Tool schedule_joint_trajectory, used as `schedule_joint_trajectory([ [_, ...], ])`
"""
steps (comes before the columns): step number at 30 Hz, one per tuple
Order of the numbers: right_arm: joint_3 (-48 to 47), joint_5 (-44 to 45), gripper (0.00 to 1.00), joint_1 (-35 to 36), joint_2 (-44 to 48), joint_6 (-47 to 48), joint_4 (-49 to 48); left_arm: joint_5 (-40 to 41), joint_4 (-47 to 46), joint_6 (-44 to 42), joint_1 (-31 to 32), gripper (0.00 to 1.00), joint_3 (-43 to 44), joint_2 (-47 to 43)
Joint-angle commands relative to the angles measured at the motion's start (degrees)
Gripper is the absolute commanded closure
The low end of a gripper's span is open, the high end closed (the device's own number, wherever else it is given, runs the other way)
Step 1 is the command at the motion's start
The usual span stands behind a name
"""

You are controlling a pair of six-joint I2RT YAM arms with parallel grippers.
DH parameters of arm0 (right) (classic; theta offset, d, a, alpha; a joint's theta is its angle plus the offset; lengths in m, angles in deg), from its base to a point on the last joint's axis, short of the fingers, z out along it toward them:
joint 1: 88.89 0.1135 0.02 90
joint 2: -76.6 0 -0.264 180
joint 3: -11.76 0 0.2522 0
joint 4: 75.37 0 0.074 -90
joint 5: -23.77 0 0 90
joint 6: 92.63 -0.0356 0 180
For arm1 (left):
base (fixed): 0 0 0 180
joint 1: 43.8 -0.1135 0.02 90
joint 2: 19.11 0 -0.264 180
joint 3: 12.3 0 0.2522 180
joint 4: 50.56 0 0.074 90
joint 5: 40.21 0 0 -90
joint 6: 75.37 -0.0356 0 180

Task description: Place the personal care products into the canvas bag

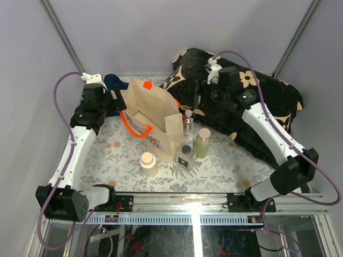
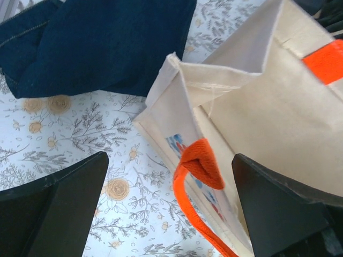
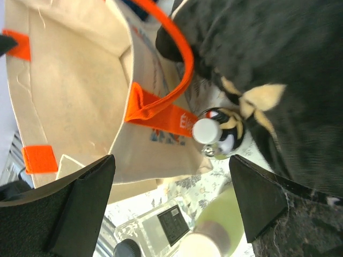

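Standing upright on the floral table cover [image 1: 118, 155], the canvas bag [image 1: 140, 96] has its mouth open, left of centre in the top view. All four products stand outside it.

- Cream squat bottle [image 1: 149, 164]: near side of the bag, by its front-right corner, upright.
- Square glass bottle [image 1: 186, 157]: at the bag's front-right corner, just beside it; contact cannot be judged.
- Pale green bottle [image 1: 202, 144]: just right of the square glass bottle, upright.
- Slim clear bottle [image 1: 188, 124]: behind those two, between the bag's right side and the black floral cushion [image 1: 257, 101].

Left gripper [image 2: 170, 156]: jaws wide apart, holding nothing, high at the bag's left side. One bag corner and an orange handle [image 2: 201, 163] show between its fingers. A dark denim cloth [image 2: 107, 43] lies beyond on the table.

Right gripper [image 3: 171, 160]: jaws wide apart, holding nothing, above the gap between bag and cushion. The slim clear bottle's white cap sits between its fingers in the right wrist view, just beside the bag's printed side, with the square glass and pale green bottles at the bottom edge.
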Motion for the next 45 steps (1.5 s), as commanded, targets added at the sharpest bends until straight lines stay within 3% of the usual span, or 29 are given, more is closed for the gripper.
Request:
schedule_joint_trajectory([
  [1, -4.29, 6.37, 0.05, 4.09, -2.53, 0.68, 5.36, 3.01, -2.80, 0.80, 0.18, 0.00, -2.43, 0.90],
  [6, -4.09, 8.70, 0.06, 5.02, -4.61, 0.24, 5.47, 1.19, -6.98, 2.27, 0.12, 0.03, -5.15, 2.74],
  [10, -4.04, 11.00, 0.07, 5.69, -6.53, 1.58, 6.24, 2.53, -3.09, 1.34, 0.13, 0.33, -2.03, 5.11],
  [12, -3.97, 11.95, 0.07, 6.30, -8.15, 2.40, 6.06, 3.64, -1.06, 0.58, 0.15, 0.38, -1.53, 4.87],
  [17, -6.88, 14.12, 0.10, 8.87, -14.73, 4.59, 7.74, 3.28, -0.74, 1.17, 0.13, 0.40, -3.09, 2.35],
  [25, -17.01, 18.87, 0.25, 12.55, -24.56, 7.08, 15.88, 3.31, 0.16, 0.99, 0.14, 0.37, -3.03, 1.74],
  [31, -18.82, 21.76, 0.58, 12.92, -26.00, 7.50, 17.54, 2.92, 0.17, 0.86, 0.13, 0.36, -3.32, 1.53],
  [36, -21.65, 23.55, 0.67, 12.92, -26.85, 8.18, 21.65, 2.45, 0.26, 0.55, 0.13, 0.36, -3.17, 2.21],
  [45, -29.96, 27.86, 1.00, 12.90, -27.02, 9.52, 28.69, 1.81, 0.17, 0.03, 0.11, 0.36, -2.74, 3.21],
])
